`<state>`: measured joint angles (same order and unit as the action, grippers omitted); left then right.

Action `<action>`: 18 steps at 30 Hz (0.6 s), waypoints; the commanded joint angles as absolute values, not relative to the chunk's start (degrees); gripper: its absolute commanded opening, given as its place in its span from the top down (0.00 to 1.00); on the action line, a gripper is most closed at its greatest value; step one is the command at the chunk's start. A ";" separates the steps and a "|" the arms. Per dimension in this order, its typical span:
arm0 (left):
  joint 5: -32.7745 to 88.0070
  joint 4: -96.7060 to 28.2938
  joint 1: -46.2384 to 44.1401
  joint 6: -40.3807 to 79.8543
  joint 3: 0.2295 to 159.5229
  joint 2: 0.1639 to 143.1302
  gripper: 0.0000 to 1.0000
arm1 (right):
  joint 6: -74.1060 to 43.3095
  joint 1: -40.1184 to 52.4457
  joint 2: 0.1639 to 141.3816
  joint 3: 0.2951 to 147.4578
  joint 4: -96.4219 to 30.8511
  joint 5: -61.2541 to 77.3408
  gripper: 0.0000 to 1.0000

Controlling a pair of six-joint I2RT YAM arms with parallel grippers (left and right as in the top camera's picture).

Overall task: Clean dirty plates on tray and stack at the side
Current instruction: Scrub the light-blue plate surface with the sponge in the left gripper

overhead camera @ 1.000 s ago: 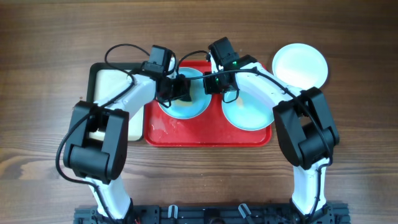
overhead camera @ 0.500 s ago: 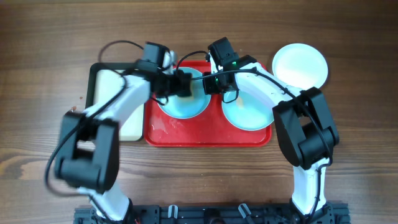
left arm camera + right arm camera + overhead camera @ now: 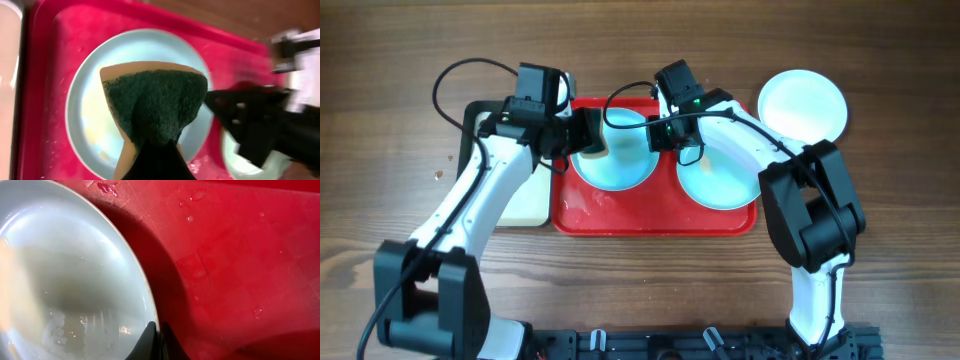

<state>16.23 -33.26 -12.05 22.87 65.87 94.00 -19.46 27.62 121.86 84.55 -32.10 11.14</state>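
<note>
The red tray (image 3: 650, 218) holds two pale blue plates. My left gripper (image 3: 582, 135) is shut on a green-faced sponge (image 3: 160, 100) and holds it over the left plate (image 3: 620, 170), which has faint yellowish smears in the left wrist view (image 3: 95, 110). My right gripper (image 3: 660, 135) is shut on that plate's right rim, as the right wrist view (image 3: 156, 330) shows, with the plate (image 3: 65, 280) on one side and tray floor (image 3: 235, 255) on the other. The second blue plate (image 3: 720, 185) lies at the tray's right. The white plate (image 3: 803, 105) sits on the table beyond the tray's right end.
A cream tray with a black rim (image 3: 532, 200) adjoins the red tray's left side, partly under my left arm. Water drops lie on the red tray floor. Bare wooden table surrounds the trays.
My left arm has swung out to the left and drawn the sponge from the plate's middle toward its left side. The right arm and all the plates have stayed put.
</note>
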 commanded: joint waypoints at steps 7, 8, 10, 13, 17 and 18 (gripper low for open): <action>12.71 -31.07 -11.88 23.00 64.45 102.63 0.96 | -19.00 27.90 123.24 84.84 -31.97 11.53 0.96; 12.53 -30.76 -11.88 23.00 64.45 103.26 0.96 | -19.03 27.90 123.22 84.84 -31.94 11.55 0.95; 12.53 -29.93 -11.88 23.00 64.45 104.64 0.96 | -19.00 27.90 123.22 84.84 -31.94 11.55 0.96; 12.49 -28.95 -11.88 23.00 64.45 106.52 0.96 | -19.03 27.90 123.22 84.84 -31.94 11.55 0.96; 12.12 -27.35 -11.88 23.20 64.45 109.03 0.96 | -19.00 27.90 123.22 84.84 -31.94 11.55 0.96; 12.14 -26.94 -11.88 23.75 64.45 109.67 0.96 | -18.79 27.90 123.22 84.84 -31.94 11.57 0.96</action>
